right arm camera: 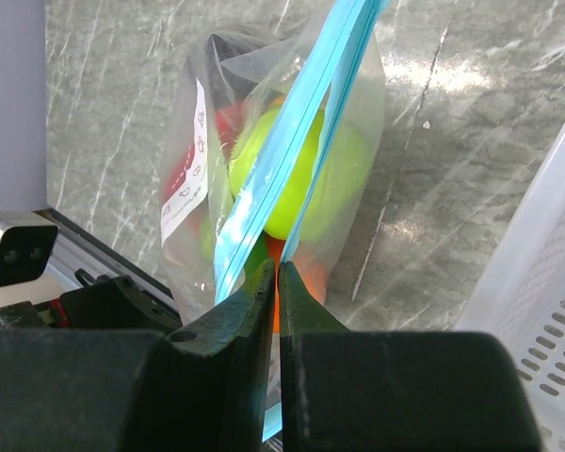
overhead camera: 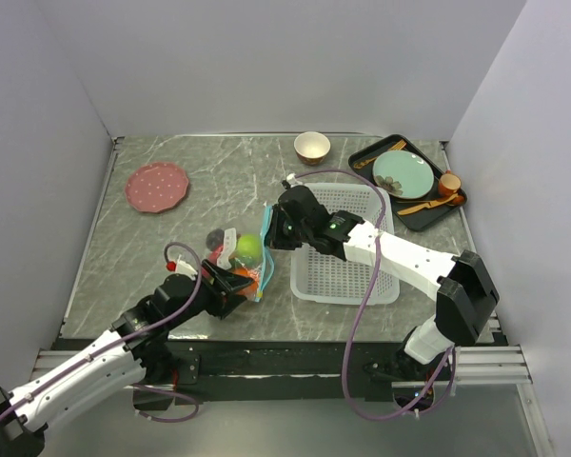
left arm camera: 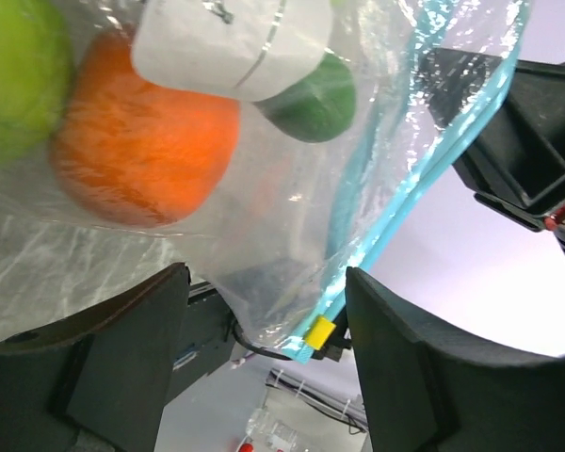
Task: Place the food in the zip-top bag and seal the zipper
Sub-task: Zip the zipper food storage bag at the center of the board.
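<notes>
All visible food (overhead camera: 250, 249) sits inside the bag (overhead camera: 226, 246), at 9 o'clock of the basket (overhead camera: 343, 276). The right hand (right arm camera: 275, 282) pinches the zipper (right arm camera: 282, 160); the left hand (left arm camera: 264, 282), spread, straddles the bag's corner. Sealing appears unfinished.

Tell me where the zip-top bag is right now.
In the top view, the zip-top bag stands just left of the white basket, between the left gripper and the right gripper, which pinches its zipper.
</notes>
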`<action>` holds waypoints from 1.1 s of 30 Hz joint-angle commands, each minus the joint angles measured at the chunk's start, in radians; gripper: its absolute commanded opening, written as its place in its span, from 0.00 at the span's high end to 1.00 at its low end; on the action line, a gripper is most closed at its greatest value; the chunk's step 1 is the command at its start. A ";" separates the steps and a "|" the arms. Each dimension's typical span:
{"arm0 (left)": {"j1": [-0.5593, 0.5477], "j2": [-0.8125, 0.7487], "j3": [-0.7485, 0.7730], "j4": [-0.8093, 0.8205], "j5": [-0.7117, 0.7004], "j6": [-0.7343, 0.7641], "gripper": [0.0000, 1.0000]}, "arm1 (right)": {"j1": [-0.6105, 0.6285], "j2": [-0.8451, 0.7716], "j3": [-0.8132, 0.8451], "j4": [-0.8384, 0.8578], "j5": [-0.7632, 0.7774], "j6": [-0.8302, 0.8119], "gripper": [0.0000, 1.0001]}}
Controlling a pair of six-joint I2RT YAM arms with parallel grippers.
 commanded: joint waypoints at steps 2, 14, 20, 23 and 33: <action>-0.012 0.010 0.020 0.100 0.000 -0.037 0.29 | -0.009 0.007 0.025 0.025 0.010 0.008 0.87; -0.055 0.002 -0.014 0.103 0.007 -0.091 0.36 | -0.010 0.007 0.028 0.020 0.015 0.006 0.87; -0.100 0.001 -0.039 0.109 -0.016 -0.120 0.31 | -0.012 0.009 0.034 0.022 0.013 0.008 0.87; -0.120 0.012 -0.039 0.114 -0.032 -0.125 0.29 | -0.013 0.007 0.037 0.020 0.013 0.008 0.87; -0.126 0.025 -0.092 0.235 -0.101 -0.185 0.30 | -0.016 -0.013 0.023 0.017 0.001 0.008 0.87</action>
